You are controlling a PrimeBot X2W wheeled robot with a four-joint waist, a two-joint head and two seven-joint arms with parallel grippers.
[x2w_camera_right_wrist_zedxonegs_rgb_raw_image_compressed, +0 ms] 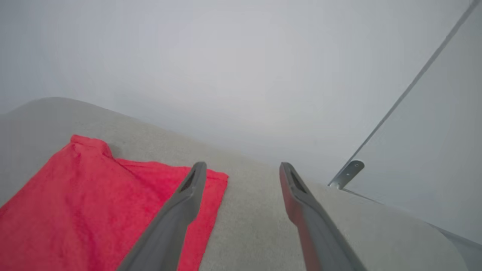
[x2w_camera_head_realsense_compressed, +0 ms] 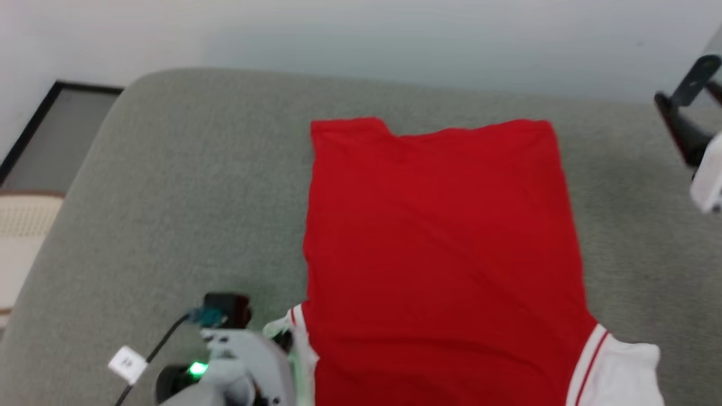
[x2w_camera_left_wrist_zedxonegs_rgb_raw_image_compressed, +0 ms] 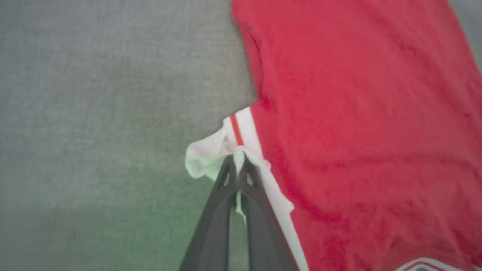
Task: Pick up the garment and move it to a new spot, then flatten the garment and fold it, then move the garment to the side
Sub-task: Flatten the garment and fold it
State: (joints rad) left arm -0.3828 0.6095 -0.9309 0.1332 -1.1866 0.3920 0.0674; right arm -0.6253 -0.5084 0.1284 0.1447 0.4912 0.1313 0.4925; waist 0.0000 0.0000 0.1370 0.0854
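Left gripper (x2w_camera_left_wrist_zedxonegs_rgb_raw_image_compressed: 238,165) was clamped on a small pinch of the white sleeve (x2w_camera_left_wrist_zedxonegs_rgb_raw_image_compressed: 205,158). The cloth was bunched at the fingertips, and a sliver of fabric showed between the two fingers. The grip sat just beside the red-and-white trim, at the garment's near-left corner.

Garment (x2w_camera_head_realsense_compressed: 440,254) lay on the grey cushion (x2w_camera_head_realsense_compressed: 169,197), plain red face up, with no lettering visible. The body was spread fairly flat toward the far side. The far edge was uneven, its left corner standing out a little further. The other sleeve (x2w_camera_head_realsense_compressed: 620,372) lay open at near right.

Right gripper (x2w_camera_right_wrist_zedxonegs_rgb_raw_image_compressed: 241,167) was spread wide and held nothing. It hung above the cushion, off to the right of the garment's far-right corner and clear of the cloth.

Judgement: flattening or first sleeve fold, with most of the task left to do.

Risks noted:
- The pinch was thin and close to the sleeve edge, so a quick pull could slip it free.
- With nothing pinning the body, dragging the sleeve inward could haul the whole shirt sideways and ruck the flat panel.
- Lifting too high could peel up the near hem and spoil the layout.
- The uneven far edge could carry through into a crooked fold.
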